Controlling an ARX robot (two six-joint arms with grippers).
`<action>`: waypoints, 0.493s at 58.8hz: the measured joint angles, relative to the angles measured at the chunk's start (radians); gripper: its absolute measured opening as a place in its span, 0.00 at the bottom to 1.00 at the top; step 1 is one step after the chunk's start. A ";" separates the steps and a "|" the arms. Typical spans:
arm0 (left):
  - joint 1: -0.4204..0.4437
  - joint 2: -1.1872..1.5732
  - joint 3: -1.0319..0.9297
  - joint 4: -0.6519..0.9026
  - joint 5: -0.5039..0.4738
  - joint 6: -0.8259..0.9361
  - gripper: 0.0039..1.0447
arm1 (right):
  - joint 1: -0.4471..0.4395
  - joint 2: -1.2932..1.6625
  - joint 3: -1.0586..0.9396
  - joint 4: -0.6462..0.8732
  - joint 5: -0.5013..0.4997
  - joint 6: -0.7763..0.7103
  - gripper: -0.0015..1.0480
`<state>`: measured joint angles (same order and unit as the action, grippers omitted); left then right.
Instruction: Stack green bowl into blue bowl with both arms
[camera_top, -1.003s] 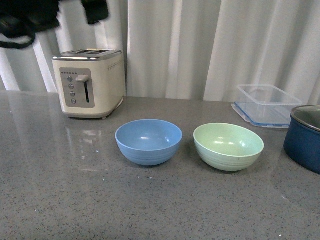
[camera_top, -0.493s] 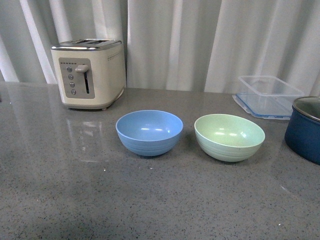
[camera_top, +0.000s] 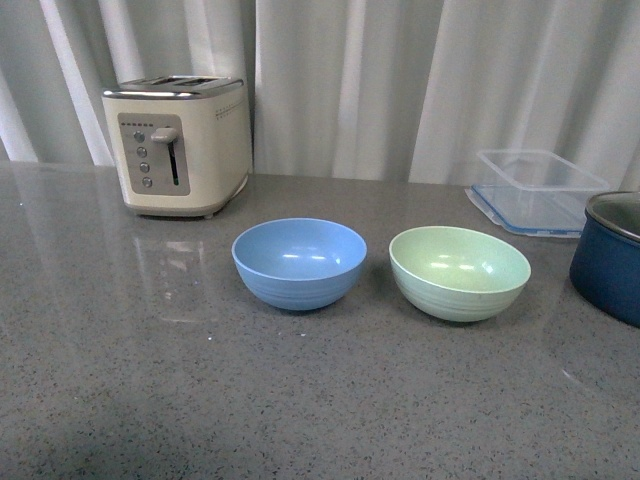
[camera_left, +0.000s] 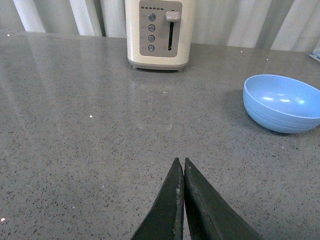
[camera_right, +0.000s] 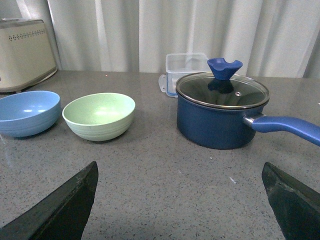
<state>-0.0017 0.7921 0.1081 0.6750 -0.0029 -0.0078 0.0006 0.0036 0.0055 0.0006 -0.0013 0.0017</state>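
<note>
The blue bowl (camera_top: 299, 263) and the green bowl (camera_top: 459, 271) sit upright side by side on the grey counter (camera_top: 300, 400), a small gap between them, both empty. Neither arm shows in the front view. In the left wrist view my left gripper (camera_left: 180, 161) is shut with nothing in it, low over bare counter, and the blue bowl (camera_left: 283, 102) lies well off to one side. My right gripper (camera_right: 179, 166) is wide open and empty in the right wrist view; the green bowl (camera_right: 99, 116) and blue bowl (camera_right: 27, 112) lie ahead and apart from it.
A cream toaster (camera_top: 178, 143) stands at the back left. A clear lidded container (camera_top: 534, 190) sits at the back right. A dark navy pot (camera_right: 221, 110) with glass lid and long handle stands right of the green bowl. White curtains hang behind.
A second ago black arm parts showed at the top left of the front view; they are gone. The view has shifted, so the bowls sit slightly higher in frame.
</note>
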 joint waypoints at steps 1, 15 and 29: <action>0.000 -0.012 -0.005 -0.007 0.000 0.000 0.03 | 0.000 0.000 0.000 0.000 0.000 0.000 0.90; 0.000 -0.155 -0.053 -0.102 0.000 0.000 0.03 | 0.000 0.000 0.000 0.000 0.000 0.000 0.90; 0.000 -0.237 -0.087 -0.128 0.003 0.000 0.03 | 0.000 0.000 0.000 0.000 0.000 0.000 0.90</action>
<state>-0.0017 0.5552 0.0216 0.5472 0.0002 -0.0074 0.0006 0.0036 0.0055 0.0006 -0.0017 0.0017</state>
